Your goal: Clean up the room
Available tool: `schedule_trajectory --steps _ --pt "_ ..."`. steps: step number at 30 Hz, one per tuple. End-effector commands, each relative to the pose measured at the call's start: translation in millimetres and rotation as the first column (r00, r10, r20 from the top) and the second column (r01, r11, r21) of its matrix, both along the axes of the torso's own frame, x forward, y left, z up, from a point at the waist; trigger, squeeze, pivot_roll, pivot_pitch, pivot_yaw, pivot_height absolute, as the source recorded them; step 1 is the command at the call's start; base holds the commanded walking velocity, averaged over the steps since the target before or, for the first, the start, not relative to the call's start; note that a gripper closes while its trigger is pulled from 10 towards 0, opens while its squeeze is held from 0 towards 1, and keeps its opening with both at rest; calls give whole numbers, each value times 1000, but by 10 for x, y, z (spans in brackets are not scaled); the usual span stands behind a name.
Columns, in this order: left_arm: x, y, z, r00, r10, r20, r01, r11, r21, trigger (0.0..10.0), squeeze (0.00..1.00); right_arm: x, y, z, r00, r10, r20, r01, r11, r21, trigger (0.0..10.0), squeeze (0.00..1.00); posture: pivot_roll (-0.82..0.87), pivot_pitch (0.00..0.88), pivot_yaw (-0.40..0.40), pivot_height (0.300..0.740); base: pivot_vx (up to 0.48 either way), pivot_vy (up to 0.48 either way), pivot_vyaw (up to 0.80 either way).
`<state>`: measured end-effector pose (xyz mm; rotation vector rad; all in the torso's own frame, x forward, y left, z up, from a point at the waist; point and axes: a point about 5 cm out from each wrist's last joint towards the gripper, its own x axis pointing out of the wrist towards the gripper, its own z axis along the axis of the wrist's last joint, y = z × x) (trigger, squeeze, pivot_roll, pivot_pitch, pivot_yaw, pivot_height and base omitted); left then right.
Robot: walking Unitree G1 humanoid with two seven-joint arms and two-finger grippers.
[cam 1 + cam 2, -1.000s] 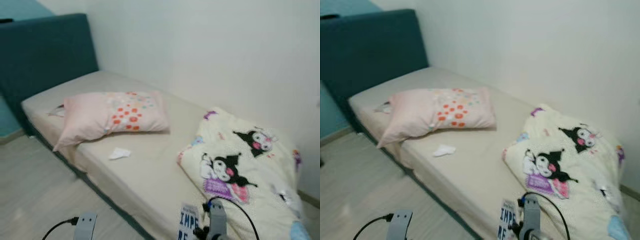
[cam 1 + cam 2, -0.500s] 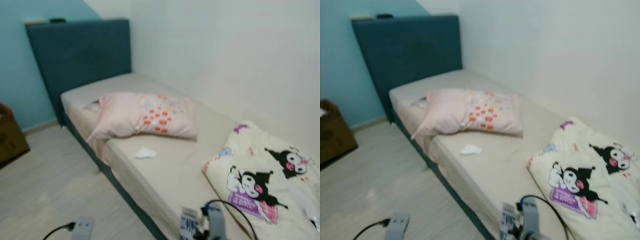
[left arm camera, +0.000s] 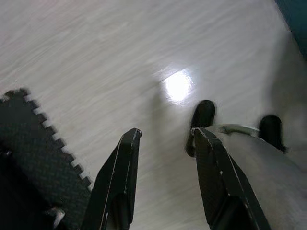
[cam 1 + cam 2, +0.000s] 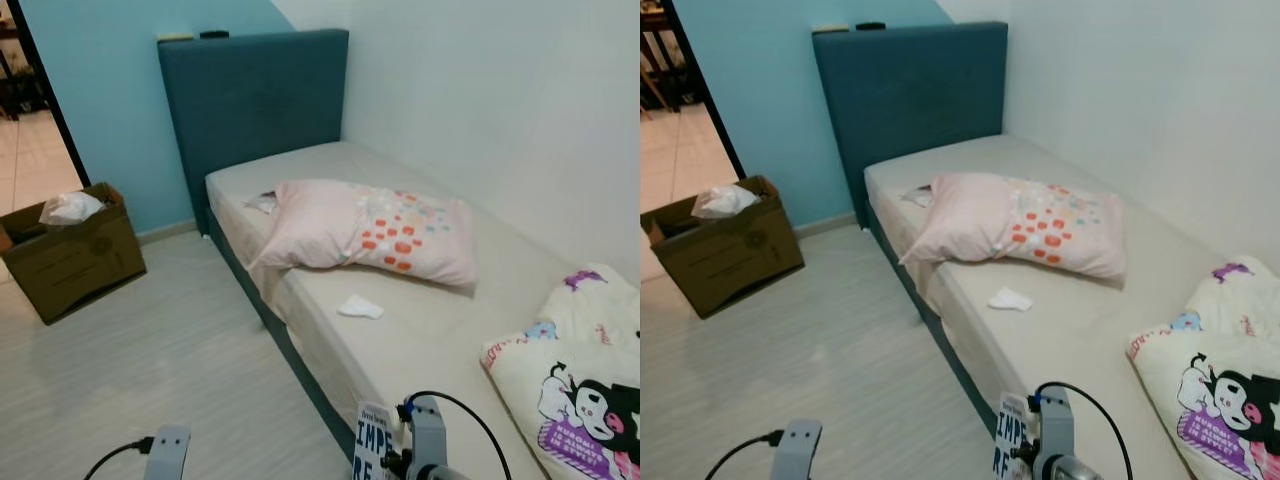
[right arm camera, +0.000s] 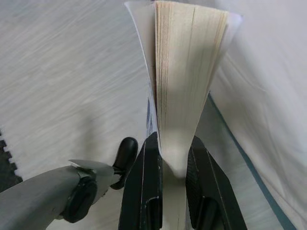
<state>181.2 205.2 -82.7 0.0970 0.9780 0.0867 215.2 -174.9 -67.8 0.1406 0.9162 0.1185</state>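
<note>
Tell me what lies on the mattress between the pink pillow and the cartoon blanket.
A small crumpled white tissue lies on the bare mattress just below the pink pillow; the rest toward the cartoon blanket is bare, seen in the eye views.
</note>
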Motion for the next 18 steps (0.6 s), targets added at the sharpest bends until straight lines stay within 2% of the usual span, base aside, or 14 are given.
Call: schedule_trajectory --steps 1,2,7,12,16,18 --pt "-32 0 -17 1000 -4 -18 4 1000 -6 10000 0 100 -3 64 999 -11 44 10 1000 12 10000 0 -64 0 -74 740 371 0 0" --pt "-29 1 -16 1000 -4 -19 4 1000 -9 10000 0 171 25 111 997 -5 76 2 999 32 10000 0 -67 0 -73 740 382 0 0" --pt "-26 2 -14 1000 -3 -18 3 1000 -11 10000 0 214 60 143 994 27 102 -31 999 40 10000 0 -66 0 -74 740 381 0 0" --pt "-28 -8 -17 1000 -5 -19 5 1000 -15 10000 0 243 115 163 990 82 118 -86 996 29 10000 0 -66 0 -73 740 380 0 668" --pt "-36 -9 -21 1000 -8 -21 8 1000 -16 10000 0 235 122 154 992 75 106 -79 996 31 10000 0 -65 0 -74 740 380 0 664" --pt "-39 -4 -21 1000 -9 -22 9 1000 -14 10000 0 233 124 146 992 89 94 -89 996 1 10000 0 -65 0 -73 740 375 0 0"
